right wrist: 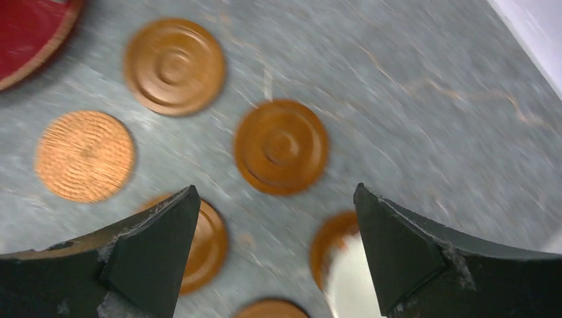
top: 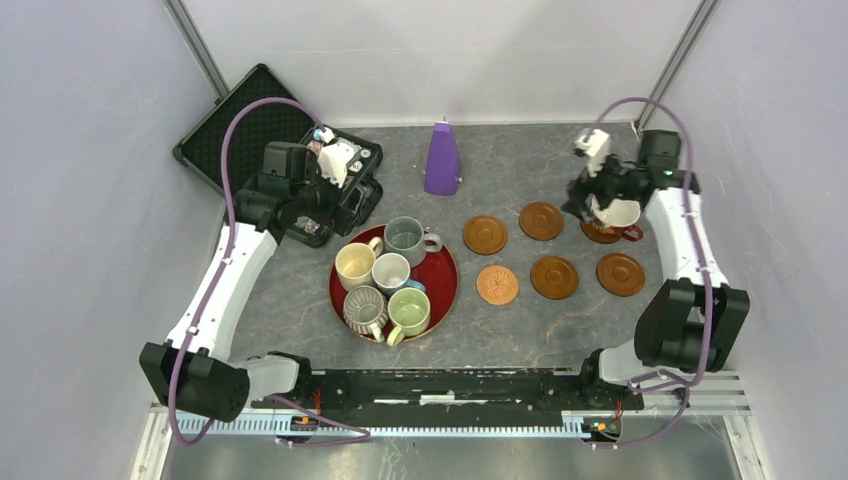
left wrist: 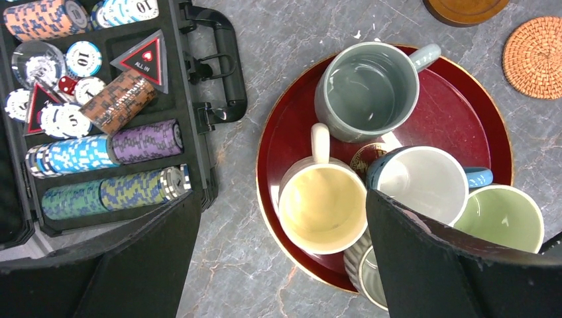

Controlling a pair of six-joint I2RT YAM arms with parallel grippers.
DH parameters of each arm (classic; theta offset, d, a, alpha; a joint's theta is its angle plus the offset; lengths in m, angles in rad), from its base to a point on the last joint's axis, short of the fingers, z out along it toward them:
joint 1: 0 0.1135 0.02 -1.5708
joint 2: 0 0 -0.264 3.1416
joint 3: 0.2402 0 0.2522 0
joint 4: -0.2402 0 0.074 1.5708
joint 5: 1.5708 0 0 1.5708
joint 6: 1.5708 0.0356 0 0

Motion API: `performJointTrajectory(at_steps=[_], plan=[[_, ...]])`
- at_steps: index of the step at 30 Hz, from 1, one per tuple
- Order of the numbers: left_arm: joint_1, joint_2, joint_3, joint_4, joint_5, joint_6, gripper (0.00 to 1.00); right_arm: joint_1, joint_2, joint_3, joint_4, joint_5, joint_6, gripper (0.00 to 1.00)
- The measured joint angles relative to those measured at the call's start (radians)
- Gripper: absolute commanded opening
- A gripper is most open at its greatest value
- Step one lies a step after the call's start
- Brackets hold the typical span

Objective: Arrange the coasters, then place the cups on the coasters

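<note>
Tray (top: 446, 278) keeps five mugs (top: 391, 272); sixth sits out

Open black case (top: 237, 118) holds poker chips (left wrist: 99, 152). Red-handled mug (top: 618, 212) stands on the back-right coaster (top: 600, 237), right gripper (right wrist: 275, 192) spread wide above it. Left gripper (left wrist: 280, 199) spread too, near the case.

The tabletop (top: 520, 335) is showing grey with pale veins, and the tray (top: 445, 280) is glowing deep red. A cream-yellow mug (top: 355, 266), a grey-blue mug (top: 404, 236), a white mug with a blue handle (top: 391, 271), a ribbed grey mug (top: 364, 308) and a pale green mug (top: 409, 309) are all showing plain glaze. The ringed coasters (top: 485, 235) are looking brown, the woven coaster (top: 497, 284) orange-tan, the cone (top: 442, 160) purple.
</note>
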Motion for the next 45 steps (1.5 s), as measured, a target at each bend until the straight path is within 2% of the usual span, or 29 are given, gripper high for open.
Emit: performJointTrajectory(at_steps=[7, 12, 16, 21, 27, 32, 37, 45], plan=[[0.035, -0.032, 0.000, -0.002, -0.019, -0.013, 1.00, 0.371, -0.055, -0.151, 0.161, 0.105, 0.205, 0.94], [0.056, -0.035, -0.009, -0.003, -0.026, -0.013, 1.00, 0.586, -0.005, -0.176, 0.198, 0.157, 0.185, 0.93], [0.059, -0.035, -0.012, -0.006, -0.026, -0.013, 1.00, 0.694, 0.092, -0.138, 0.210, 0.175, 0.133, 0.91], [0.063, -0.037, -0.013, -0.006, -0.026, -0.013, 1.00, 0.771, 0.248, -0.018, 0.214, 0.204, 0.090, 0.90], [0.069, -0.060, -0.034, -0.006, -0.029, -0.013, 1.00, 0.845, 0.354, 0.084, 0.242, 0.241, 0.073, 0.87], [0.077, -0.088, -0.057, -0.007, -0.033, -0.013, 1.00, 0.901, 0.418, 0.143, 0.243, 0.263, 0.044, 0.78], [0.084, -0.100, -0.068, -0.009, -0.043, -0.013, 1.00, 0.936, 0.479, 0.193, 0.241, 0.278, 0.019, 0.60], [0.087, -0.100, -0.074, -0.014, -0.056, -0.013, 1.00, 0.951, 0.517, 0.223, 0.219, 0.294, 0.004, 0.57]])
